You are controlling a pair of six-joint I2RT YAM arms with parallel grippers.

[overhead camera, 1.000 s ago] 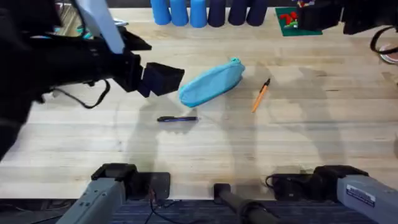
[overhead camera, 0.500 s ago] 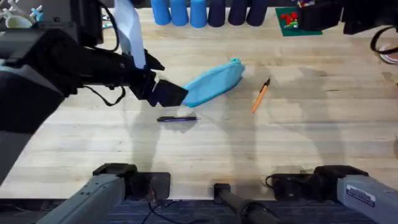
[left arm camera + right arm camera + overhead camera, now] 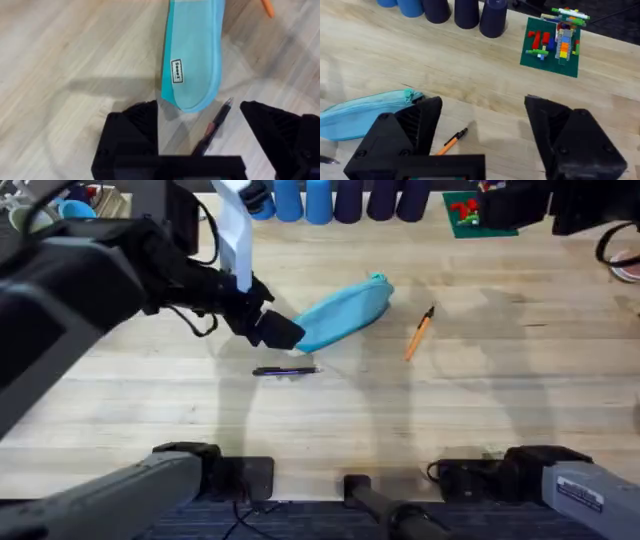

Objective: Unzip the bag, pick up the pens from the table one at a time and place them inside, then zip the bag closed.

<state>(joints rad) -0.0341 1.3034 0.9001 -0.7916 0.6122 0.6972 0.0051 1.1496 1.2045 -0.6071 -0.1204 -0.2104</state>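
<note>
hovering left end effector [image 3: 200,130] wide open, empty, at bag [image 3: 192,55] end, small unreadable label [image 3: 176,71], dark pen [image 3: 212,127] beside

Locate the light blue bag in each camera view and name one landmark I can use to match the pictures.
Overhead: the bag lies tilted near the table's middle, the left gripper at its lower-left end.
Left wrist: the bag runs down from the top edge, ending above the open gripper.
Right wrist: the bag lies at the left edge.
Shared landmark: the orange pen beside the bag, also at and.
</note>
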